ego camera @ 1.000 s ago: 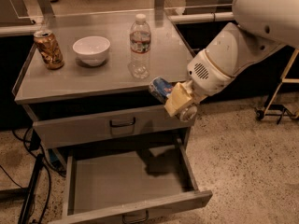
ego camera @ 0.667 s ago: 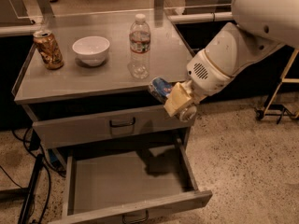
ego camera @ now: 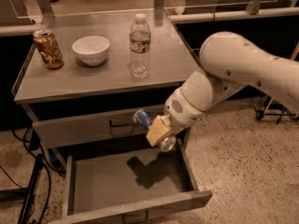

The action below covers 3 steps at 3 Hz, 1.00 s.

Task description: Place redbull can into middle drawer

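Tan-padded jaws pinch the redbull can (ego camera: 143, 119), holding it tilted almost on its side. They hang over the far right part of the open middle drawer (ego camera: 117, 185), clear of its grey floor. The can's free end points left and sits just beside the closed drawer front (ego camera: 79, 129) above, near that front's dark handle (ego camera: 120, 123).

The chief risk, as I judge it, is that closeness. A small drift toward the far side could knock the can against the upper front and twist it in the grip. Letting go from this height with the can slanted would probably send it rolling or bouncing off the drawer's right wall. The bulky white arm (ego camera: 233, 73) also passes near the counter (ego camera: 93, 80) edge. The water bottle (ego camera: 139, 45), bowl (ego camera: 91, 49) and brown-gold can (ego camera: 48, 49) stand well apart from all this.
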Each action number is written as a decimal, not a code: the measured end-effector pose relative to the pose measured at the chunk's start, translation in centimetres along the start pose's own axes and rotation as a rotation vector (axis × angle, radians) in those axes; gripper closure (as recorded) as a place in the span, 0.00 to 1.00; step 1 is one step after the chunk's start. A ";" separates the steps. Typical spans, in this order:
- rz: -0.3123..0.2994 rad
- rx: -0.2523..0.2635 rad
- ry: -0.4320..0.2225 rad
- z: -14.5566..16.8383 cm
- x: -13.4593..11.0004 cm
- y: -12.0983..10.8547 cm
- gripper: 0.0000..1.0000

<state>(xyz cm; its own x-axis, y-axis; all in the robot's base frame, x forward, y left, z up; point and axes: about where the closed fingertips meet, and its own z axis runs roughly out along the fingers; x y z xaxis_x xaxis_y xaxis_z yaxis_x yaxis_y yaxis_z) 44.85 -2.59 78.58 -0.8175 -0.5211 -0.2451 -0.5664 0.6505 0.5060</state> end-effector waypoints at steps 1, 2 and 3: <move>0.044 -0.057 0.049 5.2 0.8 -1.1 1.00; 0.044 -0.057 0.049 5.2 0.8 -1.1 1.00; 0.060 -0.096 0.072 7.6 1.4 -1.4 1.00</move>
<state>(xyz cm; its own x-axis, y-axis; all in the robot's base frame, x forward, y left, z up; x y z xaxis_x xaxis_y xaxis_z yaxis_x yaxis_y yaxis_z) 43.74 -0.03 71.30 -0.8381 -0.5234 -0.1537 -0.5013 0.6278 0.5954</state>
